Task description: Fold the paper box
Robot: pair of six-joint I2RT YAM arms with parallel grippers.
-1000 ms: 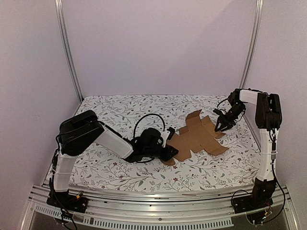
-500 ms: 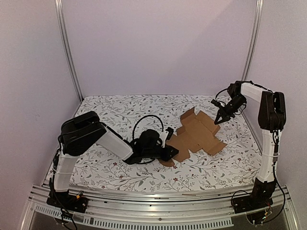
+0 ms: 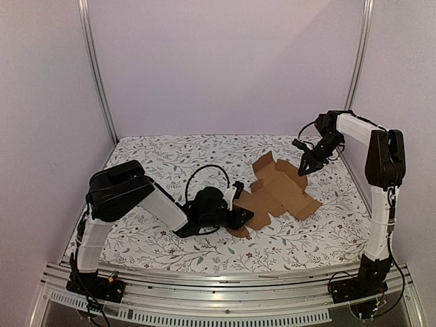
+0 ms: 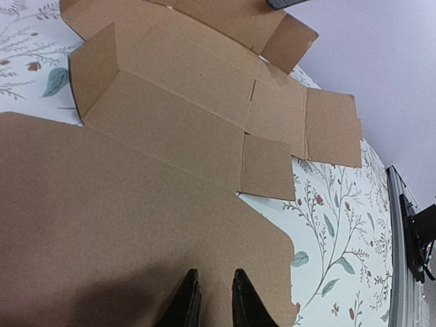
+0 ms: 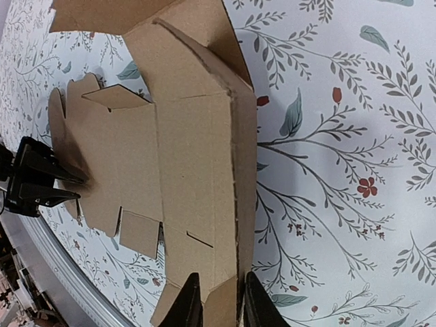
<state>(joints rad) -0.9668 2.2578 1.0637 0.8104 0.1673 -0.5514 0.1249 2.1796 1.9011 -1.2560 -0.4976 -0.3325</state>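
As seen from above, left arm: lies low across the cloth, reaching right toward the middle.
Left gripper: sits at the near left edge of the box, close to the cloth.
Left fingertips: stand close together with a thin slit between them, at the rim of a wide rounded flap.
Left grip: cannot tell whether clamped on the flap or only resting against it.
Box: lies unfolded right of centre on the cloth, between the two grippers; plain brown card, creased into panels and tabs.
Box, left part: lies flat, with the rounded flap nearest the left gripper.
Box, right part: tilts up off the cloth along a crease, far right edge raised.
Right gripper: hangs at the far right edge of the box, pointing down and left.
Right fingers: stand apart, astride the raised edge panel, with card filling the gap between them.
Right grip: cannot tell whether squeezing the card or loose around it.
Right arm: rises from the near right corner, bends over at the top and reaches in toward the box.
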